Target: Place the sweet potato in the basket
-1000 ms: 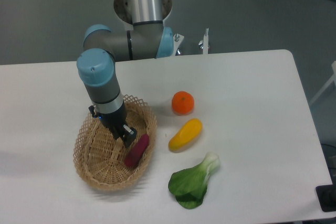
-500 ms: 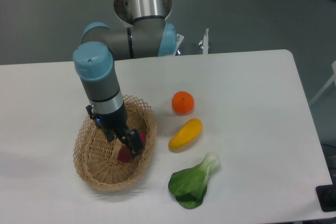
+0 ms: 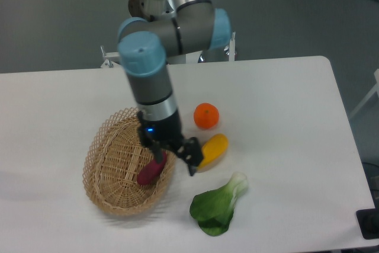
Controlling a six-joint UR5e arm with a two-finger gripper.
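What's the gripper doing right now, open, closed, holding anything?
Gripper: open, holding nothing; it hangs over the right rim of the basket, where the sweet potato lies inside.

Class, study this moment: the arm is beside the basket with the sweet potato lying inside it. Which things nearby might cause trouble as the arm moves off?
1. The gripper hangs high above the basket rim, clear of the sweet potato; only a low sideways exit might snag the lacy rim and drag the basket.
2. One finger is high above the yellow squash; a low swing that way could knock it toward the orange or the bok choy.
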